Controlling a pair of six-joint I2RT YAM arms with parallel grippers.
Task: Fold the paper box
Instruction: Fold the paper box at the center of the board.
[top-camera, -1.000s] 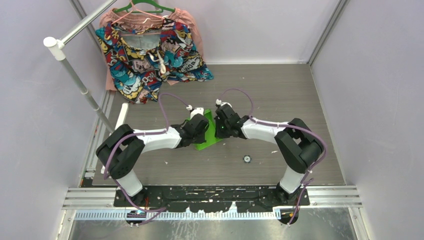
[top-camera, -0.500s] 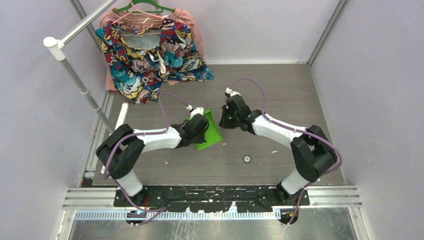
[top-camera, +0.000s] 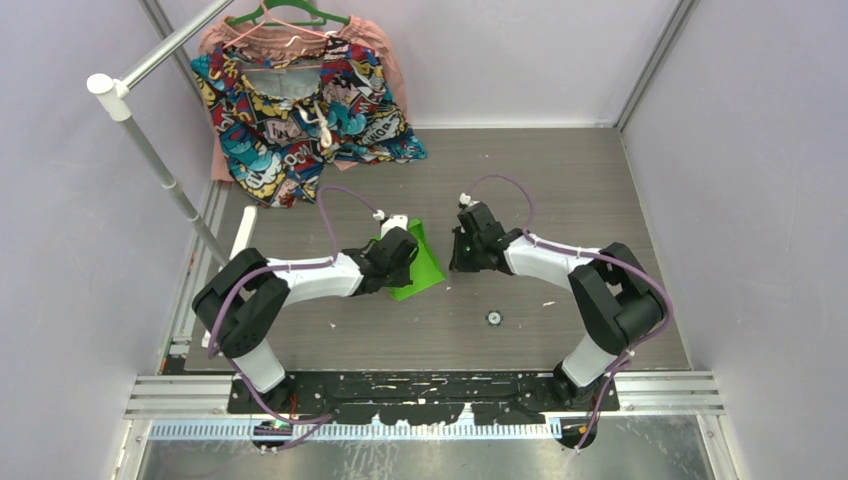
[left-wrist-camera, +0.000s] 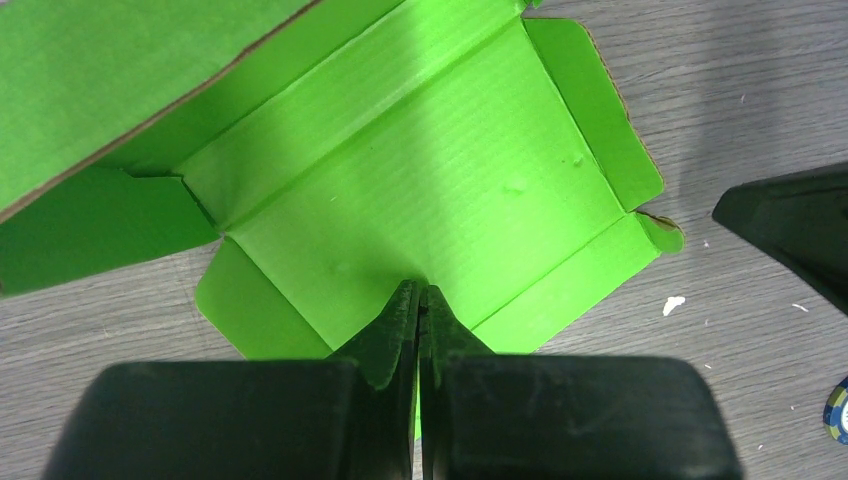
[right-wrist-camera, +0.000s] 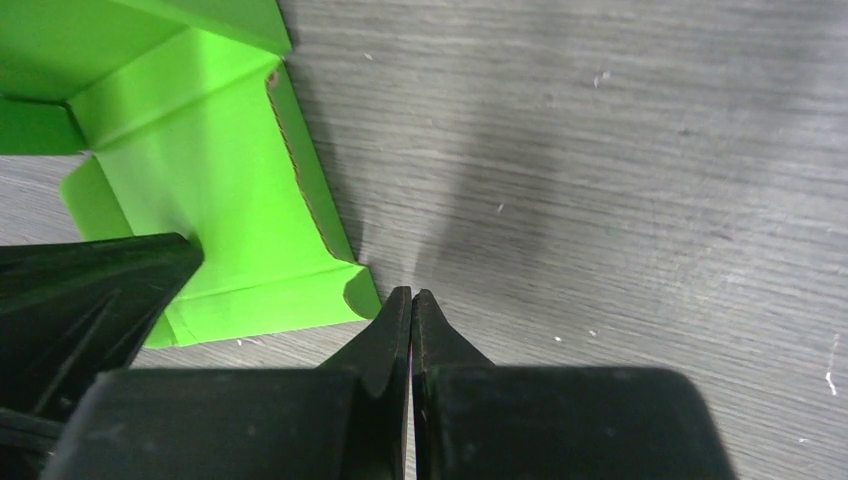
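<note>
Your paper box (top-camera: 425, 268) lies close to the middle of the counter (top-camera: 560, 180), a touch toward 9 o'clock. It is unfolded for the most part. In the left wrist view its creased central panel lies flat with narrow flaps along its edges, and a larger panel at 11 o'clock looks raised off the surface.

Your left gripper (left-wrist-camera: 420, 298) reaches in from the box's 8 o'clock side. Its jaws are pressed together with nothing between them, and the tips sit on the central panel near its near edge.

Your right gripper (right-wrist-camera: 412, 300) is at the box's 3 o'clock. Its jaws are likewise drawn fully together and grasp nothing. The tips are over bare counter, just beside the rounded corner tab of the card. Whether they touch that tab you cannot tell from the right wrist view. The dark bulk of the left gripper shows at 8 o'clock in that same view.

A small round object (top-camera: 493, 318) lies on the counter at 5 o'clock from the box, apart from it. A colourful patterned garment (top-camera: 300, 110) on a green hanger (top-camera: 285, 14) lies in the 11 o'clock corner, well apart from both arms.
</note>
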